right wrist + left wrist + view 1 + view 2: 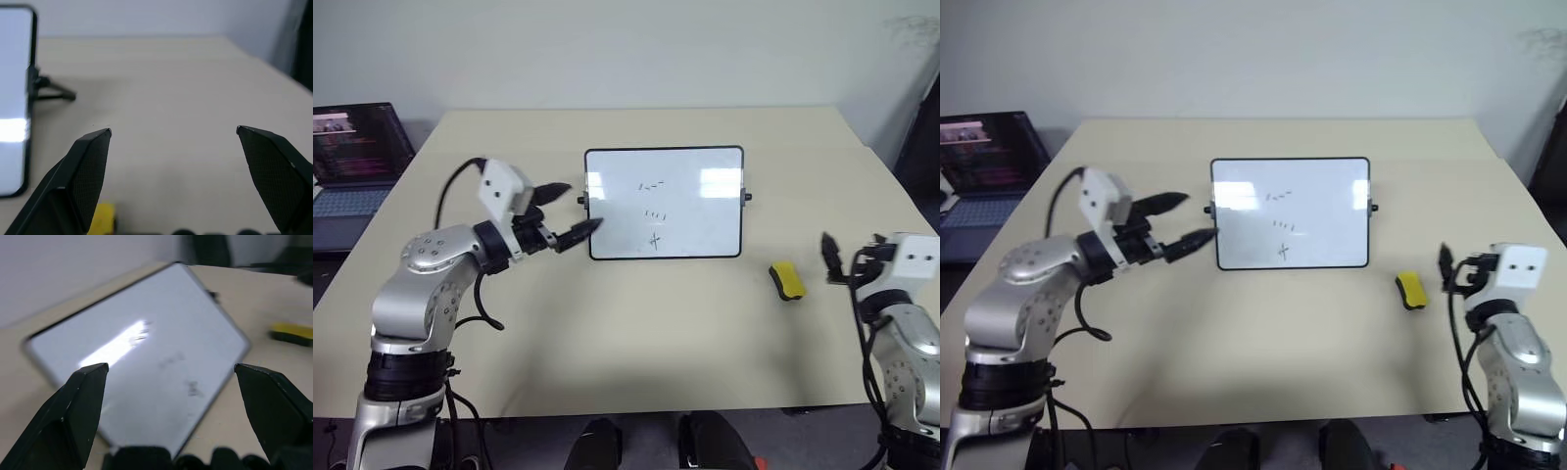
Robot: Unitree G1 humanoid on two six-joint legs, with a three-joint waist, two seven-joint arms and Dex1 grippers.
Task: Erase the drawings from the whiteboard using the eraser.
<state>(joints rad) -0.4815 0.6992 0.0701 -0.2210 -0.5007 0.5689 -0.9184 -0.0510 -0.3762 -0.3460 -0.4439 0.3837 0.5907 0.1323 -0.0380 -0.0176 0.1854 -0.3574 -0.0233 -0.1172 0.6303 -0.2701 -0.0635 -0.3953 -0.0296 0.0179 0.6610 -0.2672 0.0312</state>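
head views: eraser (786, 280) on table (636, 333), off whiteboard (664, 203) lower right corner, long axis front-to-back; right gripper (840, 260) nearer, just right of it, empty | left wrist: left gripper (171, 374) spread wide, empty, facing drawings (193, 387) | right wrist: fingers (88, 161) wide apart, eraser between, low

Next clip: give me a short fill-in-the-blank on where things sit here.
1. The eraser lies on the table, colored ____.
2. The left gripper is at the whiteboard's ____ edge.
3. The drawings are ____ in color.
4. The right gripper holds ____.

Missing: yellow; left; black; nothing
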